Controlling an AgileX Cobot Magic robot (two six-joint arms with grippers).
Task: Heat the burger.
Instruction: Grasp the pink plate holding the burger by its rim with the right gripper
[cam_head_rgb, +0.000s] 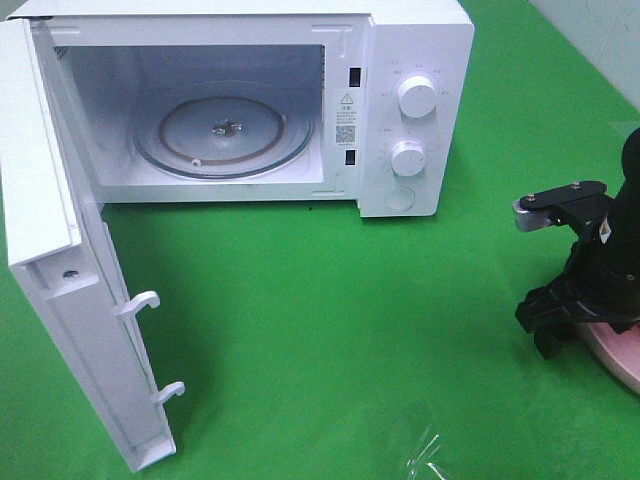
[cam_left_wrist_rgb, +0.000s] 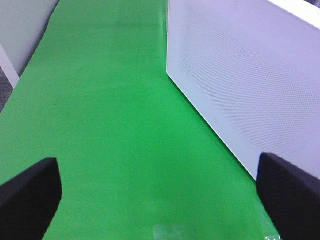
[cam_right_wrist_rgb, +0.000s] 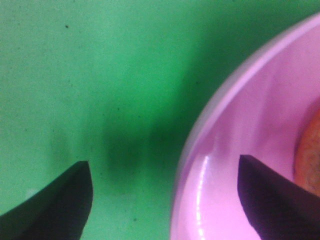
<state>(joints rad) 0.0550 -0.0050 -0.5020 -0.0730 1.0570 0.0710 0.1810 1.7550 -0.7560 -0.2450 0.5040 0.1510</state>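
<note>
I had right tool (cam_right_wrist_rgb: 164, 162) wide open astride rim of round pink plate (cam_right_wrist_rgb: 210, 120), nothing gripped, sparing golden-brown burger (cam_right_wrist_rgb: 310, 155); left tool (cam_left_wrist_rgb: 159, 160) open, empty.

left gripper (cam_left_wrist_rgb: 160, 202): jaws wide apart | right gripper (cam_right_wrist_rgb: 165, 200): jaws wide too, pointing down, seemingly low, at right edge of table (cam_head_rgb: 300, 300)

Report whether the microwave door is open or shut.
Open. The microwave door is swung wide, its latch hooks exposed, and the bare glass turntable inside is in plain view.
</note>
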